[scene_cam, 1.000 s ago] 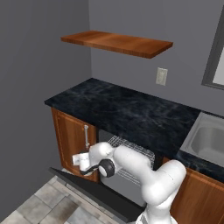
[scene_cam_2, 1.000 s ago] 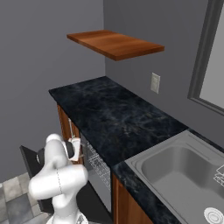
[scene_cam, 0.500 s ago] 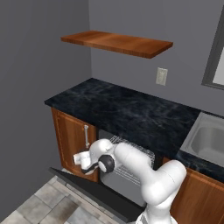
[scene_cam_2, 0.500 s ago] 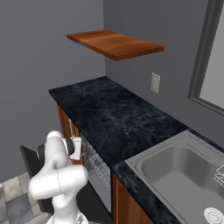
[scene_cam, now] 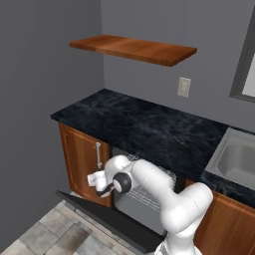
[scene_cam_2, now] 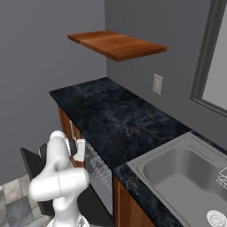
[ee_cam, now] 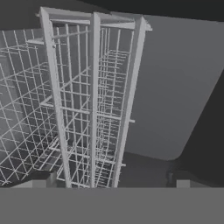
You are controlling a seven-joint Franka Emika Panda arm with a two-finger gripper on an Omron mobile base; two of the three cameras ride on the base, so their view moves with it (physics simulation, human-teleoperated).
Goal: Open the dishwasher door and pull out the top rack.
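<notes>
- Wood cabinet door (scene_cam: 82, 162), left base view: closed, at the left end under the counter, with a small upright silver handle near its right edge.
- Dishwasher door (scene_cam: 107, 219): dropped open, a dark flat panel reaching out over the tiled floor (scene_cam: 55, 236). The right base view shows the same door (scene_cam_2: 33, 170) from the other side, partly behind the white arm.
- Gripper (scene_cam: 99, 184): held low in front of the open dishwasher, above the lowered door and in front of the wood cabinet's right part. In the right base view the white hand (scene_cam_2: 80, 150) sits close against the cabinet front beside the wire basket.
- Top rack (scene_cam: 149, 187): a pale wire grid in the dishwasher opening under the counter edge, partly hidden by the arm in the left base view. The right base view shows it edge-on (scene_cam_2: 99, 166) at the opening.
- Hand view: adds the close detail. The rack (ee_cam: 92, 109) fills the left and centre as white wire bars and mesh, with the dishwasher's grey inner wall on the right.
- Fingertips (ee_cam: 181, 183): two small dark tips at the bottom corners, set wide apart; the rack's front bars stand between them. Whether they are touching the wire cannot be told.
- Black counter (scene_cam: 149, 127): runs rightward to the steel sink (scene_cam_2: 177, 177), seen in both base views.
- Wooden shelf (scene_cam: 134, 49) and wall socket (scene_cam: 184, 87): on the grey wall above.
</notes>
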